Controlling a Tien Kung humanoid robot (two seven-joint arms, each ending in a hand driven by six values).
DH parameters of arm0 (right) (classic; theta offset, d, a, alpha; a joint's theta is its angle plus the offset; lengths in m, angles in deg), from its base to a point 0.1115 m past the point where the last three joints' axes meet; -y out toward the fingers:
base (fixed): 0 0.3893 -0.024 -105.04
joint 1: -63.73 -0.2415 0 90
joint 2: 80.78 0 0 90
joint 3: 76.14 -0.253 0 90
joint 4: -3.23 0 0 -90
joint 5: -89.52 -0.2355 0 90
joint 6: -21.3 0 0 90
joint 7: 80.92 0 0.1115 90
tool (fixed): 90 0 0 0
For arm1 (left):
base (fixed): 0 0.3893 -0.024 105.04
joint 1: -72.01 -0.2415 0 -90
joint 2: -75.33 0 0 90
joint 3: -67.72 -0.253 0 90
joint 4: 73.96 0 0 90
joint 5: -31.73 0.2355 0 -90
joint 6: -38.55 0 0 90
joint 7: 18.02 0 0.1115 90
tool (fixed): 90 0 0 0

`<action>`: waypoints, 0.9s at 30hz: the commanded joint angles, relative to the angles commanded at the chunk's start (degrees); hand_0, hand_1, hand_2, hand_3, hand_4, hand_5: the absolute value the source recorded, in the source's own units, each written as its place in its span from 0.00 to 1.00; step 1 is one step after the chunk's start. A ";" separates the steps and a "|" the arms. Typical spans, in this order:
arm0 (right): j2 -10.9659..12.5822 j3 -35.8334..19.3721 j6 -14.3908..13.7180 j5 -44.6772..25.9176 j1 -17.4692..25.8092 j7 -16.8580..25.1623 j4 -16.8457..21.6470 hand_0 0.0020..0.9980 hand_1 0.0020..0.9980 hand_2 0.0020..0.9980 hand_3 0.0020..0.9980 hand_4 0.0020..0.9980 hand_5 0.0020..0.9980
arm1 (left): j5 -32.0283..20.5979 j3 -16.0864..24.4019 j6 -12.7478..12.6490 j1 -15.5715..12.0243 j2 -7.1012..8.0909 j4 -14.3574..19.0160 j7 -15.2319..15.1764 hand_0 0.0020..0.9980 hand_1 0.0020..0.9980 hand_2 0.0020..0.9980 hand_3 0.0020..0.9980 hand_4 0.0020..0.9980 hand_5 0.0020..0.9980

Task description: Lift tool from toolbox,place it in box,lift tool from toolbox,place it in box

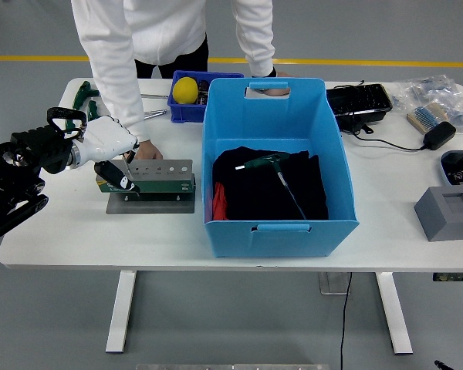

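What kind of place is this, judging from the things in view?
Probably a workshop or robot test lab: a grey floor with a yellow line, a white table carrying a tool holder and a blue box, and a charger with loose parts at the far right.

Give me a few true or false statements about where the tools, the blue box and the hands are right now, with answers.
1. A tool already lies in the blue box. True.
2. The left hand is at the right end of the tool rack. False: it is at the left end.
3. A person's hand rests at the box's far rim. True.
4. The yellow ball lies inside the blue box. False: it sits in the small bin behind the rack.
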 joint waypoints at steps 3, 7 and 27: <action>0.02 0.01 -0.01 -0.04 -0.02 0.00 0.00 0.62 0.60 0.68 0.57 0.83 0.69 | -0.03 -0.89 0.14 0.31 0.01 -0.53 0.03 0.79 0.62 0.54 0.44 1.00 0.78; 0.03 -0.04 -0.02 0.02 -0.04 -0.02 0.01 0.62 0.60 0.68 0.57 0.83 0.69 | 0.12 -1.69 0.24 0.68 0.01 -0.85 0.09 0.79 0.55 0.44 0.37 1.00 0.79; 0.04 -0.20 -0.03 0.30 -0.06 -0.13 0.04 0.62 0.60 0.68 0.57 0.83 0.70 | -0.03 -4.77 -2.65 2.29 -0.70 -2.95 -1.64 0.76 0.35 0.29 0.23 1.00 0.79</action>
